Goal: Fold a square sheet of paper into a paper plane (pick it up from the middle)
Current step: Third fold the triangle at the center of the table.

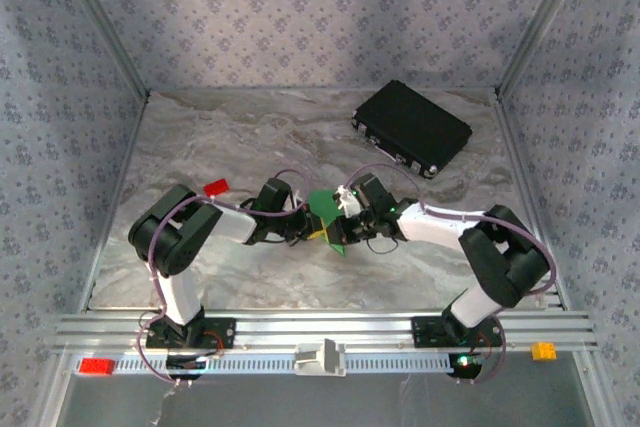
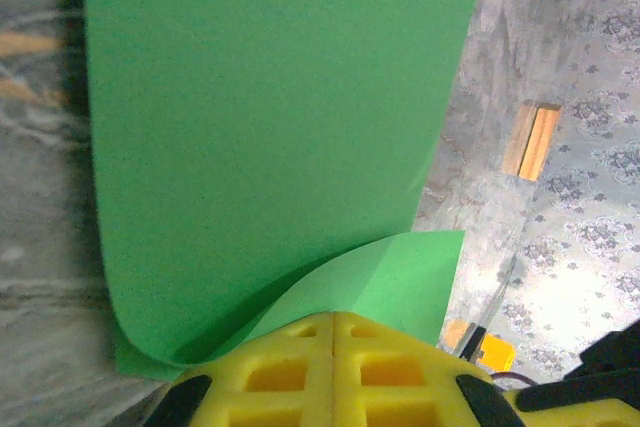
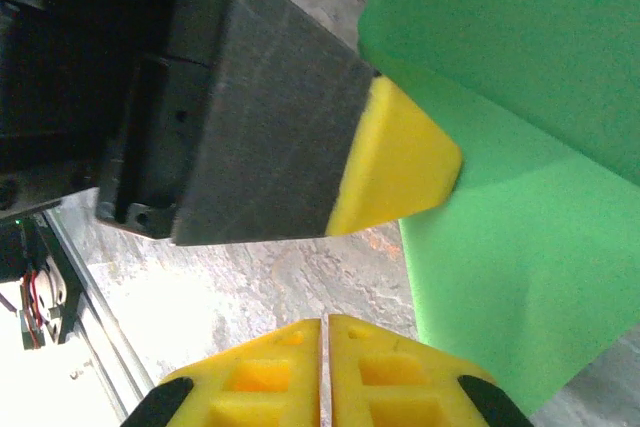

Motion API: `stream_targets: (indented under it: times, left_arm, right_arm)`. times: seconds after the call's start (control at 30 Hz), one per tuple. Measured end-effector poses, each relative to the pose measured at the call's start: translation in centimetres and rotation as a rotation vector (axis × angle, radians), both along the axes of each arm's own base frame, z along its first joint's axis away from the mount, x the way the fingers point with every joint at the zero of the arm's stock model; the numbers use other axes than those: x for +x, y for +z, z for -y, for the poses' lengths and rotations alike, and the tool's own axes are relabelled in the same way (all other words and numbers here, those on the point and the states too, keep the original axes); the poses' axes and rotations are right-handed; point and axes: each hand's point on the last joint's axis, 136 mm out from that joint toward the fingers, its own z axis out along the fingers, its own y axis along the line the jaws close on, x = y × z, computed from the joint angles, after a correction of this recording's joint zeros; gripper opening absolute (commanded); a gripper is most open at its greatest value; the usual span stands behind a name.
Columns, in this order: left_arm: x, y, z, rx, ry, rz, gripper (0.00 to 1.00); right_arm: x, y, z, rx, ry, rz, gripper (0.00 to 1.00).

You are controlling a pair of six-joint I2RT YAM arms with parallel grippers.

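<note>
Marble tabletop (image 1: 250,137), arms (image 1: 200,227) (image 1: 470,232) bent inward, L end effector (image 2: 333,317) clenched on green paper (image 2: 270,127), R end effector (image 3: 325,321) closed, seemingly empty

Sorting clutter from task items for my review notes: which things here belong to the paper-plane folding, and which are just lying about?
Job: square sheet of paper, pinched in the left gripper.
Lying about: black case, red block on the table, orange block at the rail.
</note>
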Motion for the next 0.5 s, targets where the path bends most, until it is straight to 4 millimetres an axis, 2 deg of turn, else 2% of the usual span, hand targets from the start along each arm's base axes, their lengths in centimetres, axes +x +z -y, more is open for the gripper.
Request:
stream_targets:
  times: [0.27,0.5]
  left_arm:
    - [0.0,0.0,0.0,0.002,0.003,0.001,0.00]
    - [0.0,0.0,0.0,0.003,0.002,0.000,0.00]
  right_arm:
    - [0.3,-1.1,-0.5,-0.023,0.006,-0.027,0.09]
    - [-0.2,-2.5,0.1,-0.070,0.001,-0.069,0.09]
